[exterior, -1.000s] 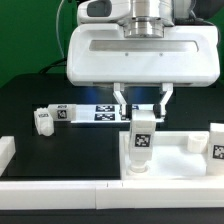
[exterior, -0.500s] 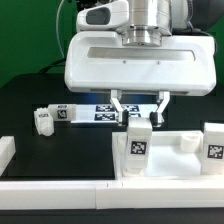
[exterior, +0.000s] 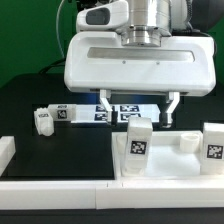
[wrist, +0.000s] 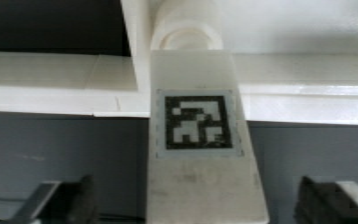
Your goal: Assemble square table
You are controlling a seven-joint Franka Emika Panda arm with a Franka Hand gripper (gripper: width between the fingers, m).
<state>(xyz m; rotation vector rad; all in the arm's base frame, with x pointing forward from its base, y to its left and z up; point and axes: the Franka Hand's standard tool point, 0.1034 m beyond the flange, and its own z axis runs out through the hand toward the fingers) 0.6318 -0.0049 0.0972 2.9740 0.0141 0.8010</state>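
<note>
My hand (exterior: 138,110) hangs wide open over the slab (exterior: 170,160). Its two fingers (wrist: 62,203) stand one on either side of an upright leg (exterior: 140,143) and touch it on neither side; the wrist view shows a clear gap between each finger and the leg. I count four legs. The first is the one below my hand, standing on the slab. A second leg (exterior: 213,146) is also upright on the slab, near the exterior view's right edge. Two more legs lie on their sides on the black table (exterior: 40,95), well apart from the slab toward the exterior view's left. There is one slab, white with a raised rim, in the near right part of the exterior view. Each upright leg shows one square black-and-white tag (wrist: 197,120) on the face toward the camera, and each lying leg shows a tag on its side. The tags are blocky patterns that I cannot read as letters or numbers. Behind my fingers the marker board (exterior: 128,114) lies flat on the table, with four of its tags in sight. One long white bar (exterior: 50,186) runs along the front of the table, and a shorter white piece (exterior: 5,150) stands at its left end.
</note>
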